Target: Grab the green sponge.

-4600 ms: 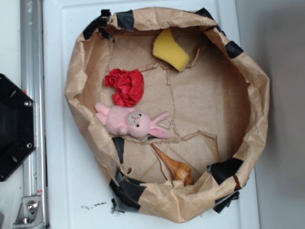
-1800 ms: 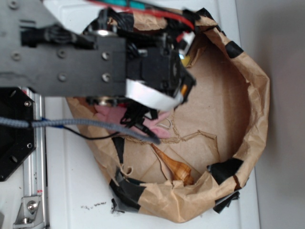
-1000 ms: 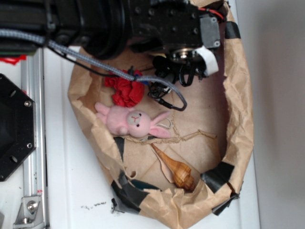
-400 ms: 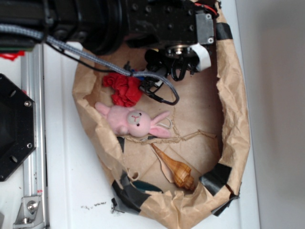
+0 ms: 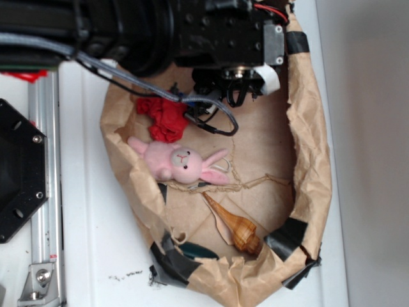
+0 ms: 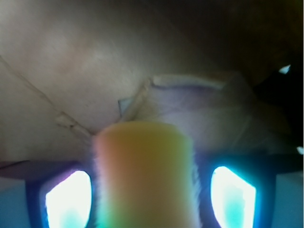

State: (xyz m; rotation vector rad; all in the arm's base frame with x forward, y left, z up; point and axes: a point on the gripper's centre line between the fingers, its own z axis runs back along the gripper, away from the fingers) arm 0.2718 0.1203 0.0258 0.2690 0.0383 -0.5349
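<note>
In the wrist view the green sponge (image 6: 145, 173), a yellow foam block, stands between the two dark fingers (image 6: 204, 190) of my gripper (image 6: 145, 199) with a gap left beside it. Brown paper lies behind it. From the exterior view the sponge is hidden under the black arm and wrist. My gripper (image 5: 238, 86) hangs at the far end of the paper bag (image 5: 313, 160), with only its lower parts and cables showing. It is still open around the sponge.
Inside the bag lie a red ruffled cloth ball (image 5: 165, 118), a pink plush bunny (image 5: 176, 163) and a brown spiral shell (image 5: 235, 227). A black base (image 5: 19, 173) and a metal rail (image 5: 45, 192) stand at the left.
The arm came in over the sponge, which lay uncovered at the bag's far end. The bag's right wall has drawn inward to the left. Over the last half second the arm barely moved.
</note>
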